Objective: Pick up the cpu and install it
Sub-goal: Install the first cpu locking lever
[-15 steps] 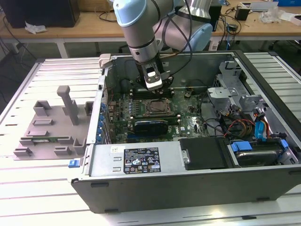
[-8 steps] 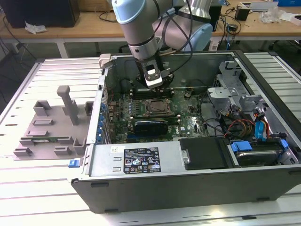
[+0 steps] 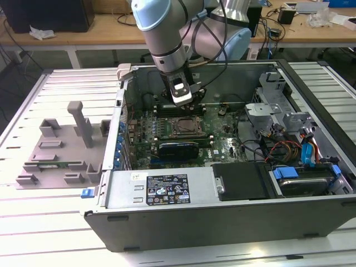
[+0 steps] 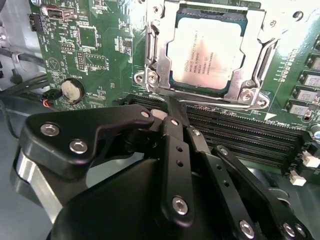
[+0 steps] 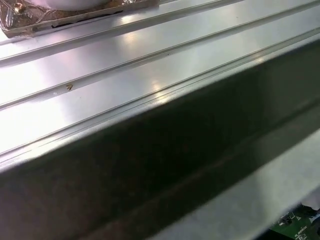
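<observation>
Ribbed aluminium tabletop [image 3: 33, 222] carried an open computer case [image 3: 222, 222] lying on its side, with wooden benches and cables in the background.

Seen in the second wrist view, the black fingers [image 4: 172, 112] were clenched together with nothing between them, their tips meeting at the gripper [image 4: 170, 102] just beside the near edge of the socket frame [image 4: 155, 65]. The cpu [image 4: 206, 52] already sat flat inside that frame, its silver-grey top facing up and its thin dark green rim showing along the edges; the fingertips were close to it but not touching it. Between the fingers and the frame ran a row of long dark memory slots [image 4: 240, 132], and a round coin battery [image 4: 72, 91] sat on the green motherboard [image 4: 100, 30] off to one side.

From the exterior view, the gripper [image 3: 182, 95] hung over the motherboard [image 3: 222, 139] inside the case, just behind the socket frame [image 3: 186, 128], at the end of the pale blue and silver arm [image 3: 161, 28] that reached down from above. A black drive bay [image 3: 245, 181] and a blue-tabbed drive [image 3: 295, 175] lay towards the exterior view's right, with coloured wires above them. To the exterior view's left, right beside the case, a grey plastic fixture [image 3: 61, 150] with upright posts rested on the tabletop.

The first wrist view looked across the grooved tabletop [image 5: 125, 65] and a dark wall of the case [image 5: 165, 165].
</observation>
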{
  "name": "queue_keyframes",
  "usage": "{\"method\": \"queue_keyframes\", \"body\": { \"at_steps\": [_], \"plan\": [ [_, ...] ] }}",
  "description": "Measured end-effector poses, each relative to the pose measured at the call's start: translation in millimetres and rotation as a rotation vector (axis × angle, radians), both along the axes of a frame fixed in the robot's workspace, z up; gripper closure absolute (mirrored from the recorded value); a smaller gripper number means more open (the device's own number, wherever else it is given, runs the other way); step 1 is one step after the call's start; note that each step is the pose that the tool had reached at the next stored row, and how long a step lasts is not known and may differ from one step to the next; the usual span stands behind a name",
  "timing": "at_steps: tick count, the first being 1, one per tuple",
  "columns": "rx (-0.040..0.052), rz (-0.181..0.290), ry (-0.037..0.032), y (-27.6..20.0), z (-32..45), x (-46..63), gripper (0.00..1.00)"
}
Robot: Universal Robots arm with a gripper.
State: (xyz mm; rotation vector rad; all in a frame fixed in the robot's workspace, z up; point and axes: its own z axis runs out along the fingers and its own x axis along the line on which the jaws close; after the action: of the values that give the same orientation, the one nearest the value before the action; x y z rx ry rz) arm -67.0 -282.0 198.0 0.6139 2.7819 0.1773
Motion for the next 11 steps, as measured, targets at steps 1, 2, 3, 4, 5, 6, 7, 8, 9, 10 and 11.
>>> {"method": "queue_keyframes", "body": {
  "at_steps": [1,2,3,4,5,6,7,8,9,10,11],
  "plan": [
    [-0.0001,0.0,-0.0012,-0.2,-0.3,0.0,0.89],
    [-0.0001,0.0,-0.0023,-0.4,-0.6,0.0,0.89],
    [-0.0002,0.0,-0.0065,-1.6,-1.4,0.0,0.89],
    [-0.0005,0.0,-0.0079,-2.4,-1.6,0.0,0.89],
    [-0.0008,0.0,-0.0084,-2.8,-1.6,0.0,0.89],
    [-0.001,0.0,-0.0091,-3.2,-1.7,0.0,0.89],
    [-0.0013,0.0,-0.0103,-3.9,-1.9,0.0,0.89],
    [-0.0011,0.0,-0.0122,-4.3,-2.4,0.0,0.89],
    [-0.0012,0.0,-0.0136,-4.6,-2.7,0.1,0.89],
    [-0.0012,0.0,-0.0154,-5.1,-3.2,0.0,0.89],
    [-0.0012,0.0,-0.017,-5.4,-3.6,0.0,0.89]
  ]
}}
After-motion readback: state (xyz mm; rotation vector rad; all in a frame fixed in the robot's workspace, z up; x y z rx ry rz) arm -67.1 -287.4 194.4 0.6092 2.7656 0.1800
